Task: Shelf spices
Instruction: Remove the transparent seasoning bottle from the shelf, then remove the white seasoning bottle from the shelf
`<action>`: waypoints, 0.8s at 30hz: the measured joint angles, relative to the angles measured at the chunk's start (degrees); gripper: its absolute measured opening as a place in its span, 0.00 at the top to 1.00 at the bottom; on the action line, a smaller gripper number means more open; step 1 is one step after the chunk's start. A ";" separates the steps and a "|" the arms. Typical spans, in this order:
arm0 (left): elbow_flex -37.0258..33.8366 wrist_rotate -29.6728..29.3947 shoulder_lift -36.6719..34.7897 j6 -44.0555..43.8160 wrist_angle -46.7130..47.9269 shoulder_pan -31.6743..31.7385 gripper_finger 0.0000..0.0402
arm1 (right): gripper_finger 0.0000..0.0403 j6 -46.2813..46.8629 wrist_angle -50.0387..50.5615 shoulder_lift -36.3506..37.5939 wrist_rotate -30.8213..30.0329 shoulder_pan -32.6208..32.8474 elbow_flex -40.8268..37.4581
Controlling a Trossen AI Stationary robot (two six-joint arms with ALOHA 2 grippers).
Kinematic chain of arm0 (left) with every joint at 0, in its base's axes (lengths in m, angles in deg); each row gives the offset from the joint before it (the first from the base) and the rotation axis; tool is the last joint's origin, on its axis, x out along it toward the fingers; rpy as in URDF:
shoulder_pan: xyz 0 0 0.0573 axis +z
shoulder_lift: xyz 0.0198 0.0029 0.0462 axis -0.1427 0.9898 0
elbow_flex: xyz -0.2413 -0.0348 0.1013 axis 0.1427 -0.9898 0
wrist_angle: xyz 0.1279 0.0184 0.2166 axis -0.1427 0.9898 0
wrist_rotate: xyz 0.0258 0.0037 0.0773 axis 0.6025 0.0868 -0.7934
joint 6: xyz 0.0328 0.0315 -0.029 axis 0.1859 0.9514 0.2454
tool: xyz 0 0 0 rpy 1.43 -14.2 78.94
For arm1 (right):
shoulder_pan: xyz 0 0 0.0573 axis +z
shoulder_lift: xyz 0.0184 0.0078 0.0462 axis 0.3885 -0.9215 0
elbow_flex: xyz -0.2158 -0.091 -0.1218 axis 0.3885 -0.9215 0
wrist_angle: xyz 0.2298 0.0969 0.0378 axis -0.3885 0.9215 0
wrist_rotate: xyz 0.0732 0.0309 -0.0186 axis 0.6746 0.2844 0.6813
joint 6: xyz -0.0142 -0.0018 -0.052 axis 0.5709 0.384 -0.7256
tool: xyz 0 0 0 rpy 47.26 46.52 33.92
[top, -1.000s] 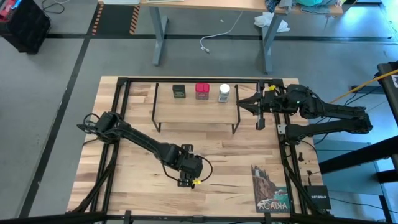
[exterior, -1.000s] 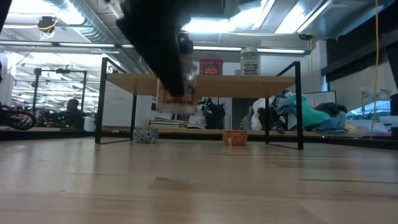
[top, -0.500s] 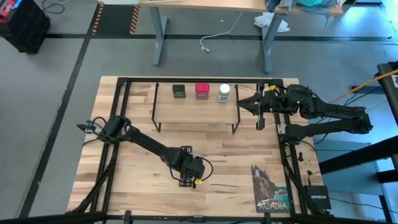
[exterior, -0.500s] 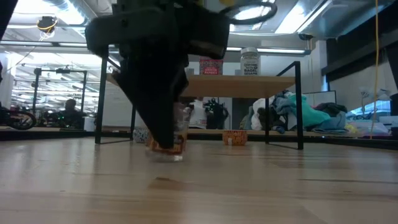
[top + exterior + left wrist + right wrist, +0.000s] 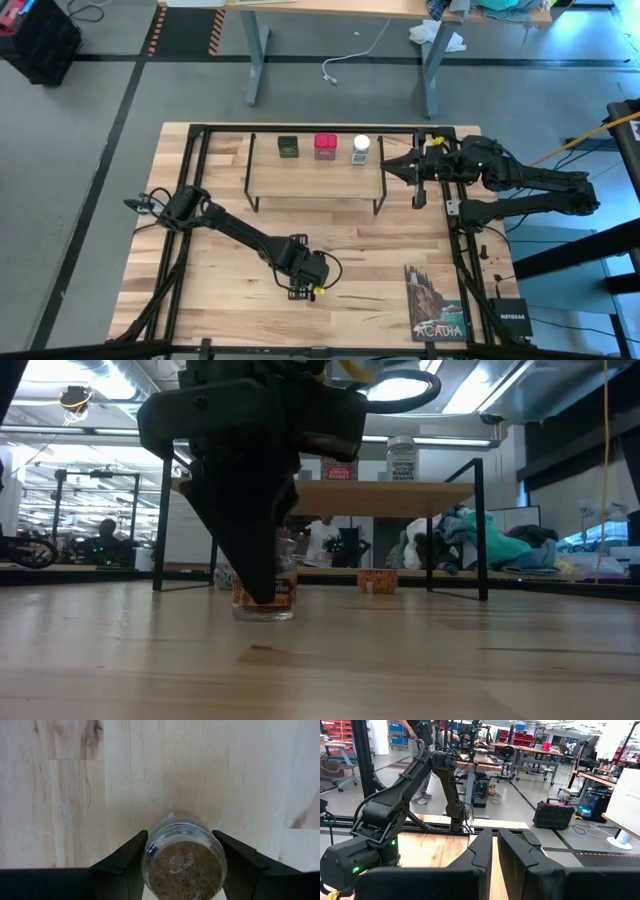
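A small clear jar (image 5: 184, 855) stands upright on the bench (image 5: 380, 255), near the front, well apart from the shelf (image 5: 315, 176). It has brown powder in it and an orange label, and no cap that can be seen. The left pincer (image 5: 182, 862) reaches down over the jar, with one dark finger on each side of it, touching the glass, so it grips the jar.

Three more spices stand in a row on the back of the shelf: a dark square tin (image 5: 288, 147), a red square tin (image 5: 325, 146) and a white-capped clear jar (image 5: 361, 149). What is in them cannot be seen.

The right pincer (image 5: 388, 165) waits just beside the right end of the shelf, with its fingers closed on nothing.

A second ago the jar hung up in the air in the left pincer. Now its bottom rests on the bench. The three spices on the shelf and the right arm have not moved.
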 joint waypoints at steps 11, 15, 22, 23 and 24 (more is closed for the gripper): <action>0.02 -3.02 0.23 -4.21 4.32 0.00 0.22 | 0.91 -2.96 -5.15 0.02 -0.02 0.00 -0.02; 1.15 -2.98 0.23 -5.15 5.52 0.00 0.21 | 0.91 -3.67 -6.75 0.02 -0.25 0.00 -0.02; 5.70 -3.28 0.23 -5.77 4.58 -0.12 0.21 | 0.90 -3.67 -6.04 -0.17 -2.10 0.00 -0.02; 6.53 -3.76 0.23 -5.92 4.71 -0.30 0.21 | 0.89 -3.67 -5.88 -0.48 -2.10 0.00 -0.02; 7.34 -4.42 0.23 -5.91 4.81 -0.47 0.21 | 0.87 -3.69 -5.77 -0.77 -2.09 0.00 -0.02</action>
